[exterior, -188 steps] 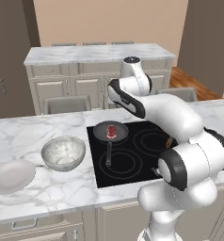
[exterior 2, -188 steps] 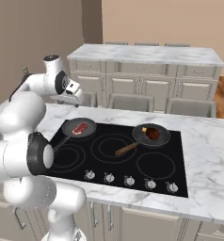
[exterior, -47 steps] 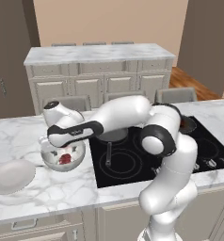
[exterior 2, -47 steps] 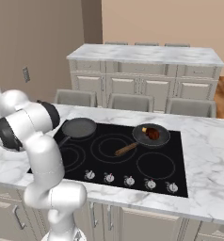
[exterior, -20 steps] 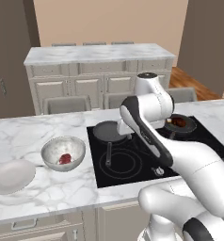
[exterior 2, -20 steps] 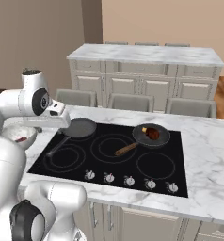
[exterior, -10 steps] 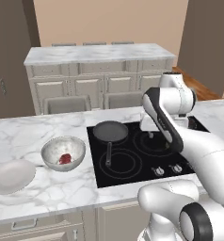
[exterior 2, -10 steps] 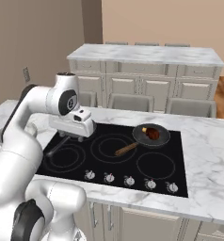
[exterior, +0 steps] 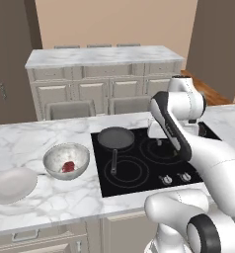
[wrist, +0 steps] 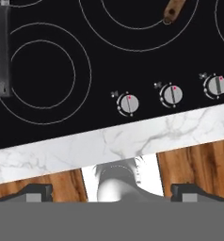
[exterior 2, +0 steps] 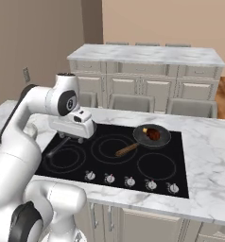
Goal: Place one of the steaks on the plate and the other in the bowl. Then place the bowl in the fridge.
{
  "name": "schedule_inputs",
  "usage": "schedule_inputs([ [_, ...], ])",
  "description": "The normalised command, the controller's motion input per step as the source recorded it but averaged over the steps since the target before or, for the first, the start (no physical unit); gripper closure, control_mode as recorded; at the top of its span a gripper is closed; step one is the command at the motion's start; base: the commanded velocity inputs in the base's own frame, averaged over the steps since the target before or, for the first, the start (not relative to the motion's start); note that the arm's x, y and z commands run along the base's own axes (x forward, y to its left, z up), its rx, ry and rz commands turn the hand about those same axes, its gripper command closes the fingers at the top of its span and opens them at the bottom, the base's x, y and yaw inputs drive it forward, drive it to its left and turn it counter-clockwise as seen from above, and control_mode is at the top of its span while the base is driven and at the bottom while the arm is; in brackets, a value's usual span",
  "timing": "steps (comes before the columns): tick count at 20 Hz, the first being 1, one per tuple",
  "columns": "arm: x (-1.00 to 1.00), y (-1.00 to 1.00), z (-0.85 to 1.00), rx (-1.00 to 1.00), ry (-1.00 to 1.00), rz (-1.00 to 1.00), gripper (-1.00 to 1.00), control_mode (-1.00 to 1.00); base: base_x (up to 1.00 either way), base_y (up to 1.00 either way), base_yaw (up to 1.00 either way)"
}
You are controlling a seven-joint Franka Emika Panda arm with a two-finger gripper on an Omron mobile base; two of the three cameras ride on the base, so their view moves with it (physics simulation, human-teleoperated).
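End effector (exterior 2: 72, 134) wide open, empty, above cooktop (exterior 2: 114, 156) near desk (exterior: 50, 197) front edge. 1 steak (exterior: 68, 166) in bowl (exterior: 66, 160), left of cooktop. Plate (exterior: 12, 185) bare, near desk's left front corner. 2nd steak (exterior 2: 153, 133) in pan (exterior 2: 152, 136), cooktop's back right.

Left base view: plate (exterior: 12, 185) at lower-left edge of the bench (exterior: 35, 138), bowl (exterior: 66, 161) just right of it, one steak (exterior: 67, 166) inside. Empty pan (exterior: 116, 139) on cooktop (exterior: 139, 163), centre frame. Right base view: second pan (exterior 2: 152, 135) right of centre, what looks like the other steak (exterior 2: 153, 133) in it.
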Motion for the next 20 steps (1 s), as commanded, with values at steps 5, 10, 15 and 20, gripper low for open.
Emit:
schedule_inputs([
  [5, 0.00, 0.00, 0.00, 0.00, 0.00, 0.00, -1.00, 1.00, 0.00, -0.42, 0.00],
  [10, 0.00, 0.00, 0.00, 0.00, 0.00, 0.00, -1.00, 1.00, 0.00, -0.55, 0.00],
  [15, 0.00, 0.00, 0.00, 0.00, 0.00, 0.00, -1.00, 1.00, 0.00, -0.56, 0.00],
  [20, 0.00, 0.00, 0.00, 0.00, 0.00, 0.00, -1.00, 1.00, 0.00, -0.56, 0.00],
])
